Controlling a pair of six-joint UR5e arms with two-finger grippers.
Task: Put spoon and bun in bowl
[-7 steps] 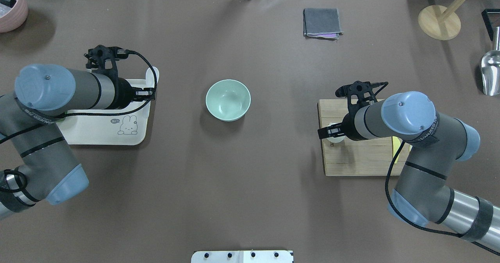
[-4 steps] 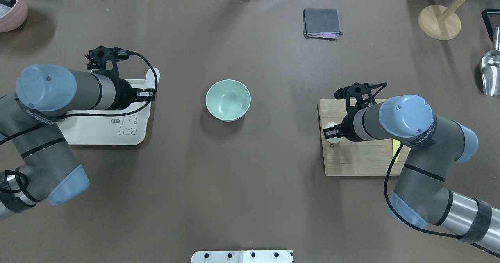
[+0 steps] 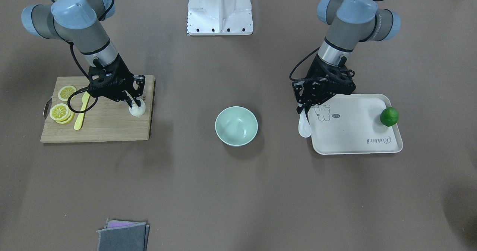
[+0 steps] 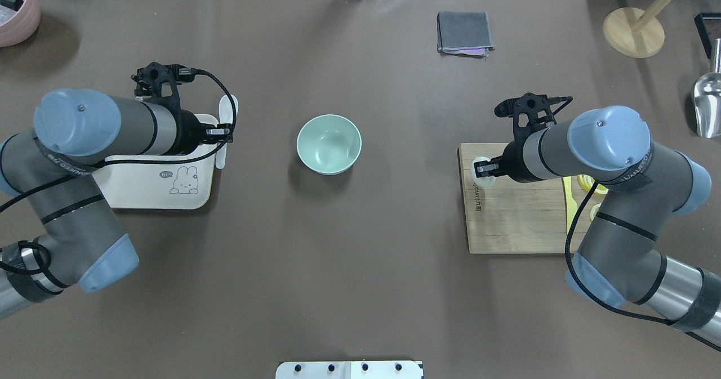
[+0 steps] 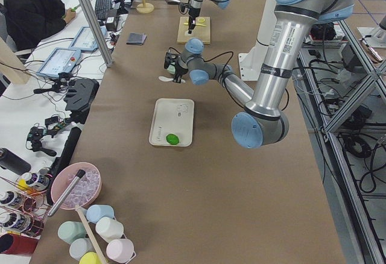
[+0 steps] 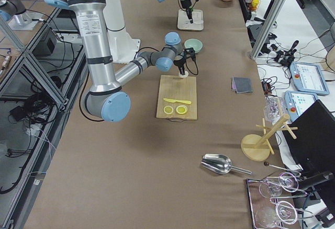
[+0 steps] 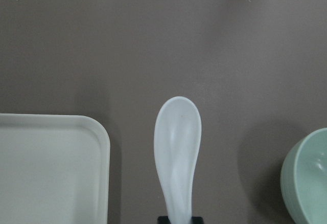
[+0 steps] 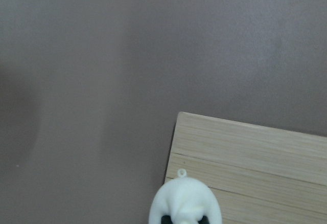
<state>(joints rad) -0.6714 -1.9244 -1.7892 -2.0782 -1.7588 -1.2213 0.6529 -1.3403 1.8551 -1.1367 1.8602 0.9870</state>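
"At the left end, by the tray (image 4: 141, 193), what has the left tool (image 4: 221, 134) got?"

"The spoon (image 7: 178, 147) — pinched by its handle, scoop pointing away from the robot, out over the counter (image 4: 360, 255) just beside the tray's corner. I'd judge it glossy ceramic: light, stiff, slick and brittle. The handle is the right place to hold it, but it could swivel in the pinch. It wants lowering, not dropping."

"And in the middle?"

"The bowl (image 4: 343, 159), empty and well apart from both arms. Its sides are smooth and plain, so a knock might slide it."

"On the right?"

"The right tool (image 4: 480, 169) is clenched on the bun (image 8: 185, 201), at the corner of the board (image 4: 518, 227) nearest the bowl. Whether it has cleared the wood I can't tell. It looks soft and very light — a hold across the sides, under the pleats, suits it. A hard squeeze would likely dent it, though I doubt it would slip."

"Any worry at the bowl?"

"The spoon against the rim. A chip is the likeliest harm, so it should go in low and slow."
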